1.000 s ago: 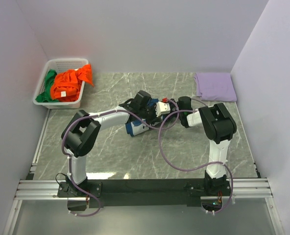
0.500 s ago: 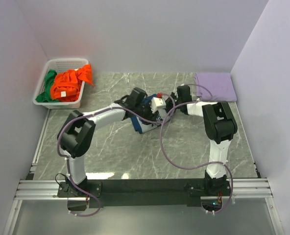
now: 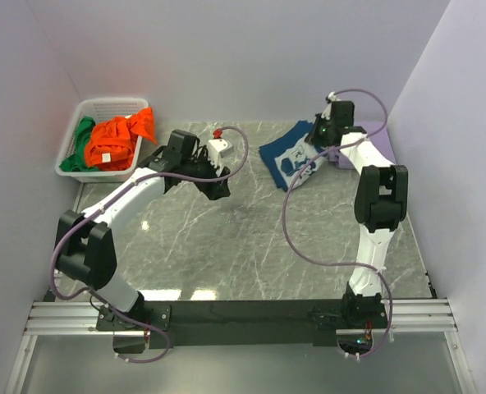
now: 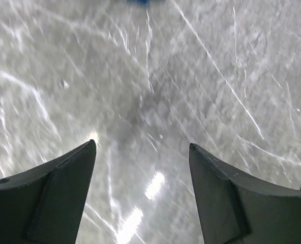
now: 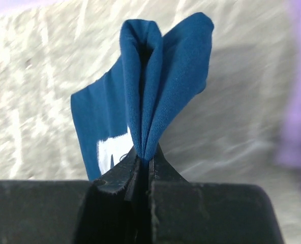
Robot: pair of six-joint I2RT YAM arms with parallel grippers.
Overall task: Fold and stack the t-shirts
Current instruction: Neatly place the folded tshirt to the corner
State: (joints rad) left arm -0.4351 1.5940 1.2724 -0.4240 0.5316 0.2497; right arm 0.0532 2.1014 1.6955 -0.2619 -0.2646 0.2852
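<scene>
Basket (image 3: 99,174) sits well off to the left of the left gripper (image 3: 214,187), with an orange shirt (image 3: 116,141) heaped inside it and a green shirt (image 3: 83,135) tucked at its left end. The left gripper hovers over the bare marble table (image 4: 150,66), its fingers (image 4: 54,188) spread wide with nothing between them. Well to its right, the right gripper (image 5: 144,163) is pressed together on a fold of the navy shirt (image 5: 160,71), which bunches up from the fingertips in the wrist view. The rest of the shirt, white print showing, spreads out to that gripper's left. A purple cloth (image 3: 378,135) lies just to its right.
</scene>
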